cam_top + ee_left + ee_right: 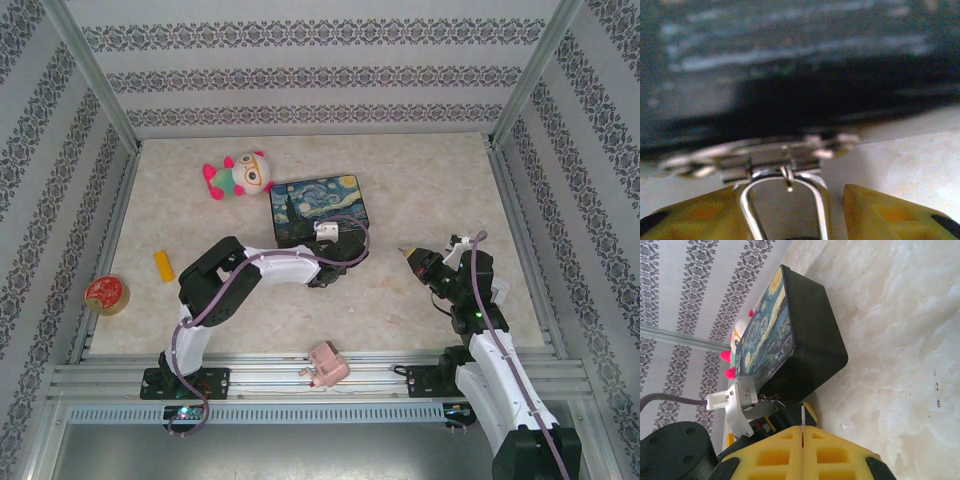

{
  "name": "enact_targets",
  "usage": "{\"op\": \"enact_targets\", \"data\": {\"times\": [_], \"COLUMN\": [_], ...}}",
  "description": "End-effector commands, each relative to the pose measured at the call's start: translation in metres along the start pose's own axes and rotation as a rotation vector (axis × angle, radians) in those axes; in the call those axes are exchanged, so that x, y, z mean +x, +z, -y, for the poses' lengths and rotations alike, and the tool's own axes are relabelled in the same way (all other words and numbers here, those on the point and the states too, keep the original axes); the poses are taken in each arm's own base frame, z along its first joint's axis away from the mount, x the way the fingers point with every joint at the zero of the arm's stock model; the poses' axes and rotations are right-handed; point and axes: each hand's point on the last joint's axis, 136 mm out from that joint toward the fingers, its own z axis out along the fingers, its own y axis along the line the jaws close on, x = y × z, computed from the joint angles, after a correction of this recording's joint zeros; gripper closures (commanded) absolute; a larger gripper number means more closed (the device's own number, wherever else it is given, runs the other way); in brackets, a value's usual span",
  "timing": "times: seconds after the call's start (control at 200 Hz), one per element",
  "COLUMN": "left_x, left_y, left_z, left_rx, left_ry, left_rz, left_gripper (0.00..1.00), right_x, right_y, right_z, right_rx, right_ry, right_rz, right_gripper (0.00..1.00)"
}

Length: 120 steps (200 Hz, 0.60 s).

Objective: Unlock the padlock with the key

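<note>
Left wrist view: padlock (746, 207) is hung by its shackle through the hasp (770, 160) on the near wall of the box (790, 60), so it is tethered there. Left gripper (790, 195) is set astride it, one finger on each side of the shackle, jaws apart. The body is cut off below the frame, so whether it is clamped cannot be told. Likely purpose: padlock is steadied against swing and the keyhole is presented.

Right wrist view: right gripper (803, 429) is closed, with a thin metal sliver pinched edge-on between the pads, taken to be the key (803, 416). It is held well apart from the padlock and pointed toward the box, blade forward for insertion.

Top view: plush toy (240, 175) is just beside the box's far-left corner. Yellow block (163, 265) and tape roll (106, 293) are off to the left, and a pink object (327, 363) is at the near rail. None is judged to be in the approach path. The real obstruction is judged to be the left arm (250, 275), crowded over the lock, with the box wall right behind it.
</note>
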Motion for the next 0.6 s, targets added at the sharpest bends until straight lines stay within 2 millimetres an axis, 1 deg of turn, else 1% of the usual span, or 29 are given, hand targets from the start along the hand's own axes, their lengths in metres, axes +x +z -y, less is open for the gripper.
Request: {"op": "enact_targets", "data": {"times": [0.0,0.145,0.265,0.375,0.46,0.595], "left_x": [-0.008,-0.011,-0.011,-0.007,-0.004,-0.003], "left_y": [0.007,0.008,0.008,0.007,0.006,-0.001], "left_z": [-0.002,0.0,0.001,0.006,0.013,0.03], "left_rx": [-0.006,0.006,0.017,0.045,0.089,0.194], "left_ry": [-0.026,-0.037,-0.041,-0.049,-0.068,-0.115], "left_rz": [0.007,0.012,0.003,-0.02,-0.039,-0.07], "left_gripper": [0.52,0.58,0.61,0.67,0.72,0.84], "right_x": [-0.006,-0.007,-0.007,-0.006,-0.001,0.01], "right_y": [-0.001,0.0,0.0,0.001,0.003,0.006], "right_z": [-0.001,-0.002,-0.002,0.0,0.003,0.009], "right_rx": [-0.003,-0.003,-0.003,0.0,0.002,-0.003], "right_ry": [-0.001,-0.001,0.001,-0.001,-0.01,-0.036], "right_rz": [0.024,0.024,0.024,0.017,-0.004,-0.049], "right_gripper": [1.0,1.0,1.0,1.0,1.0,1.0]}}
